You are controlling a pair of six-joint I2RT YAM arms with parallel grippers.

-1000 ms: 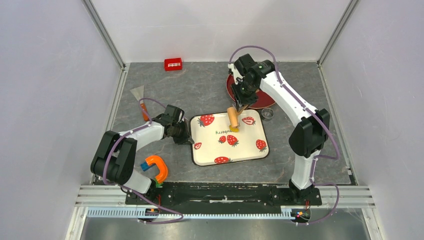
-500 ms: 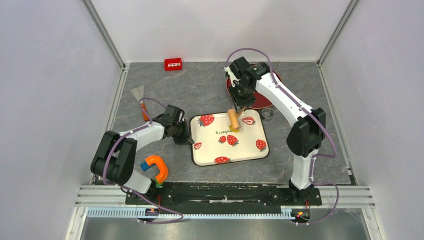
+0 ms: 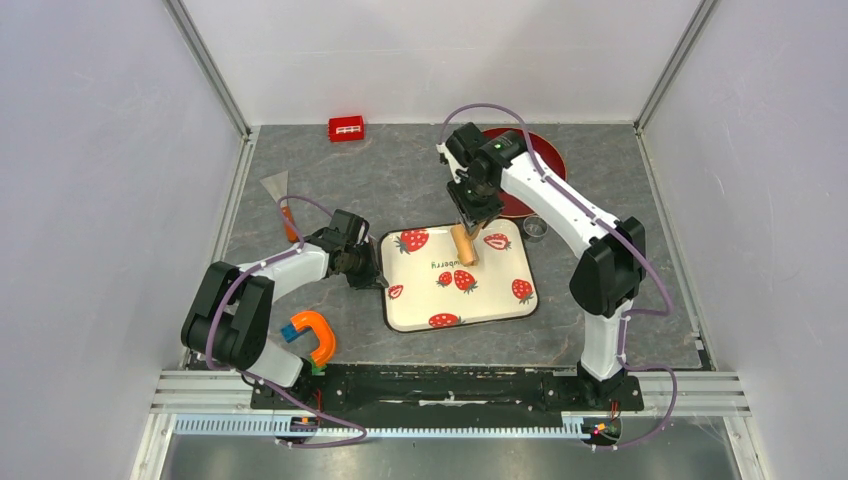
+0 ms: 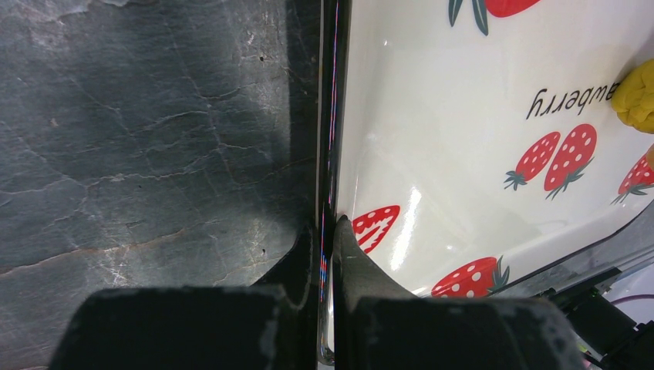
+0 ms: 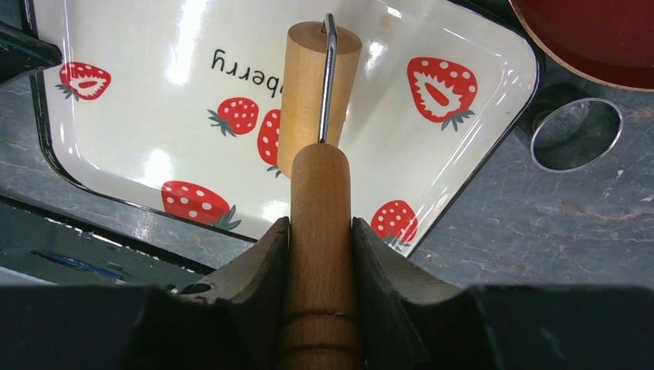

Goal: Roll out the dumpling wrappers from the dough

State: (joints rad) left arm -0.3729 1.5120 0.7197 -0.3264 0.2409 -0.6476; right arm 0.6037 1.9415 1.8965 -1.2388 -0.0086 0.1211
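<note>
The only writing I can read is on the tray (image 3: 420,295). My left wrist camera shows "awberry" in black, upside down, among the red strawberry prints, and the right wrist camera catches just "berry". The red box (image 3: 346,128) at the far left has white marks that are too small for me to read.

My left arm lies low, stretched from its near-left base out to the right. The left gripper (image 3: 375,275) is clamped on the tray's left rim, with one finger (image 4: 305,266) outside on the table and the other inside the tray.

My right arm reaches far and to the left from its near-right base, elbow high and wrist bent down over the tray's far edge. The right gripper (image 3: 474,212) is closed tight on the wooden handle of the roller (image 3: 464,243), whose barrel lies on the tray pointing toward the near side, beside a strawberry print.

The dough (image 4: 638,94) is a bright yellow lump on the tray, just right of the printed word. I see it only at the edge of the left wrist view, since the barrel covers that spot from above. I cannot tell whether the roller is pressing on it.

The red plate (image 3: 540,160) sits behind the tray's far right corner, with a small metal ring (image 3: 536,227) between the two.
</note>
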